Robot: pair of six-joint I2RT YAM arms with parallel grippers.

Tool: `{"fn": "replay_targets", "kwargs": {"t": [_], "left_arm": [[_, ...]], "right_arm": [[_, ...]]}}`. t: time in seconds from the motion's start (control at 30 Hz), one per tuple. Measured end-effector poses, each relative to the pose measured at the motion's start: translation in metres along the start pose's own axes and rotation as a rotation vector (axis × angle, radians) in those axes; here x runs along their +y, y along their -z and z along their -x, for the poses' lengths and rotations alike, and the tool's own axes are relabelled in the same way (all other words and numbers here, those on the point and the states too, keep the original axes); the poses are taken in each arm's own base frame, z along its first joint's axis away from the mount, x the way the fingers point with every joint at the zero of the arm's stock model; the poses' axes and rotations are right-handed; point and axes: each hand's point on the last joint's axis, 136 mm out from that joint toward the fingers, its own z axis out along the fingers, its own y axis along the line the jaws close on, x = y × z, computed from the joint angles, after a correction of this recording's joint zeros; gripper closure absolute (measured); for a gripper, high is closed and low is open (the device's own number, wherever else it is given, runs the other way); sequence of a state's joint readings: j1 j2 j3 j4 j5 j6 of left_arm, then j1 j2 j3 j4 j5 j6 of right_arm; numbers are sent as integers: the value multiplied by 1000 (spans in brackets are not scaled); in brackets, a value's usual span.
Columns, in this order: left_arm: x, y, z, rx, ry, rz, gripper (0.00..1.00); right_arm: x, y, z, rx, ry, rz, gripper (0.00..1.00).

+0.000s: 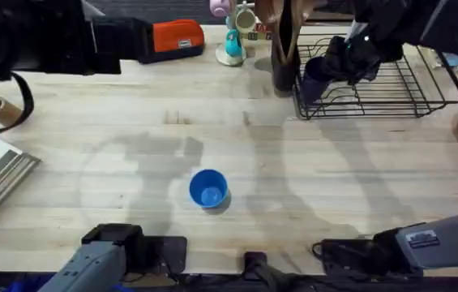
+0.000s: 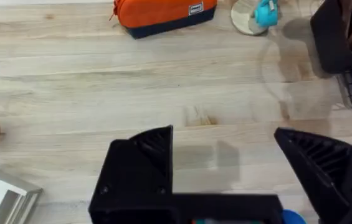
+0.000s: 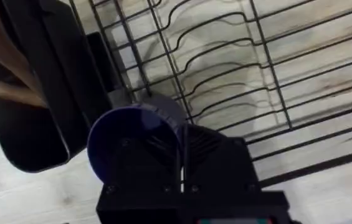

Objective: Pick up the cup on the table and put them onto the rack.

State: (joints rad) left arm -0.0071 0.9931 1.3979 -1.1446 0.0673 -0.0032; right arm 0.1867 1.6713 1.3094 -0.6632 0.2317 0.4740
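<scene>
A: How far along is the job?
B: The right gripper (image 3: 182, 165) is clamped on the navy cup (image 1: 316, 77) at the rack (image 1: 399, 85).
A: What's left?
B: The blue cup (image 1: 208, 188) waits mid-table; the left gripper (image 2: 225, 163) gapes wide.

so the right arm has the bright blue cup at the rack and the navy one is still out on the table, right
Colours are swapped. The overhead view shows the right gripper holding the dark navy cup at the left end of the black wire rack, while the bright blue cup stands upright out on the table.
</scene>
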Motion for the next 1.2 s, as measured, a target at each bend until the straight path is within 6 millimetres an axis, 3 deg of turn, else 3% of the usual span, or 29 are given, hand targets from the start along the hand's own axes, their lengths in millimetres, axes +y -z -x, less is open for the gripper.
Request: {"fn": "replay_targets", "kwargs": {"t": [0.23,0.5,0.77,0.9,1.2], "left_arm": [[0,0,0,0,0,0,7],[0,0,0,0,0,0,7],[0,0,0,0,0,0,7],[0,0,0,0,0,0,7],[0,0,0,0,0,0,7]], "right_arm": [[0,-6,-2,15,3,-7,969],[-1,-8,-5,25,5,-13,839],[-1,-7,-5,32,7,-16,786],[1,4,3,1,0,0,738],[1,51,25,-113,-14,58,643]]}}
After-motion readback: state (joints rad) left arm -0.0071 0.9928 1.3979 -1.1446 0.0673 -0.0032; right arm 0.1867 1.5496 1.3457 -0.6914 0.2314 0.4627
